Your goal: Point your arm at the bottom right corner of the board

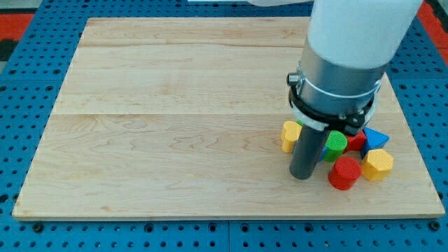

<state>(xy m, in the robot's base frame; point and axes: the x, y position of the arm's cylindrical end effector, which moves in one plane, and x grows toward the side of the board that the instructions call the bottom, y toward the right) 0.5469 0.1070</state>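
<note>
My tip (302,176) rests on the wooden board (175,126) at the view's lower right, right at the left edge of a cluster of blocks. A yellow block (290,135) lies just above and left of the tip. A green cylinder (337,143) sits just right of the rod. A red cylinder (344,172) lies to the tip's right, and a yellow hexagonal block (378,164) lies right of that. A blue triangular block (375,137) and a small red block (357,142) sit behind them, partly hidden by the arm. The board's bottom right corner (439,212) lies further right.
The arm's grey and white body (343,63) hangs over the board's right side and hides part of the cluster. A blue pegboard (28,105) surrounds the board on all sides.
</note>
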